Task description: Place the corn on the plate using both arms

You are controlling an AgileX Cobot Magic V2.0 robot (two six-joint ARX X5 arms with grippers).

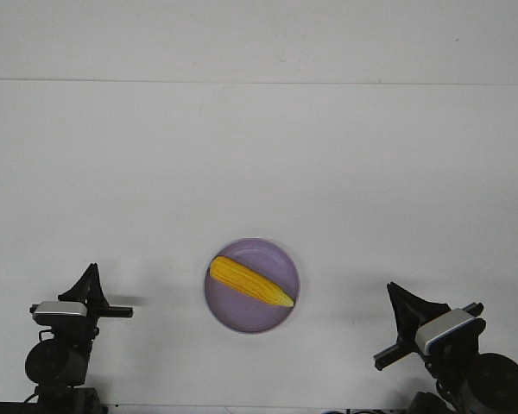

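The corn, a yellow-orange cob, lies slantwise inside the lavender plate, its paler tip towards the right rim. The plate sits on the white table, near the front and at the middle. My left gripper is at the front left, well apart from the plate, and its fingers meet in a single point with nothing held. My right gripper is at the front right, also apart from the plate, its fingers together and empty.
The white table stretches back to a seam near the far edge. No other objects show on it.
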